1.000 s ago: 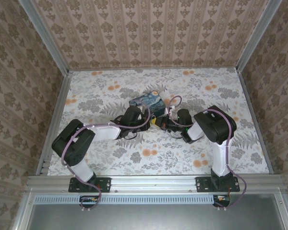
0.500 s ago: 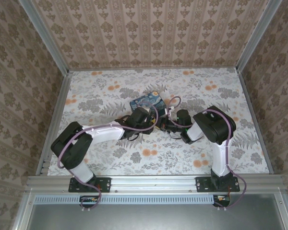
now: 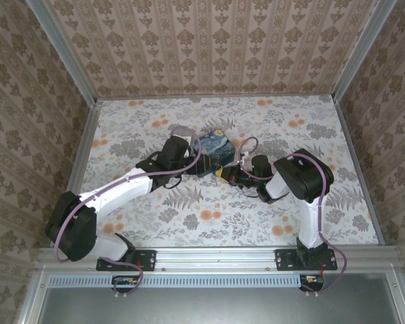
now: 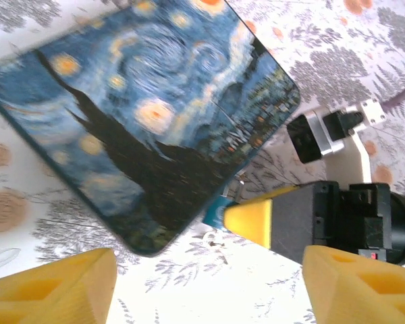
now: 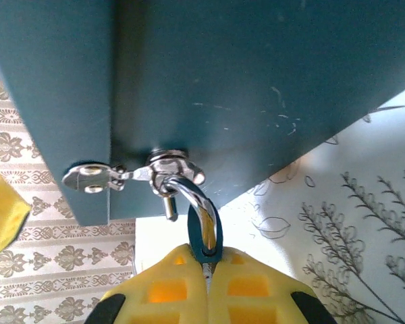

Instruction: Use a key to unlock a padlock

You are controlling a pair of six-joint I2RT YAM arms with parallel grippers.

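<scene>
Floral-print table (image 3: pixel 121 135): Starry Night box (image 3: pixel 212 143) near centre. Padlock (image 5: pixel 202 219) hung on box hasp (image 5: pixel 98 177), clamped in closed right gripper (image 5: pixel 206 270). Left gripper (image 4: pixel 202 290) open, empty, above box. Padlock to be held steady, shackle kept slack in hasp.

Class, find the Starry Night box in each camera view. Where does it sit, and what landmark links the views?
Top external: the Starry Night box sits just above the picture's centre.
Left wrist: the box spans the upper left, printed lid showing.
Right wrist: the box's teal wall spans the top, with the hasp at its lower edge.
Shared landmark: the right gripper, shut on the padlock at the box's edge.
</scene>
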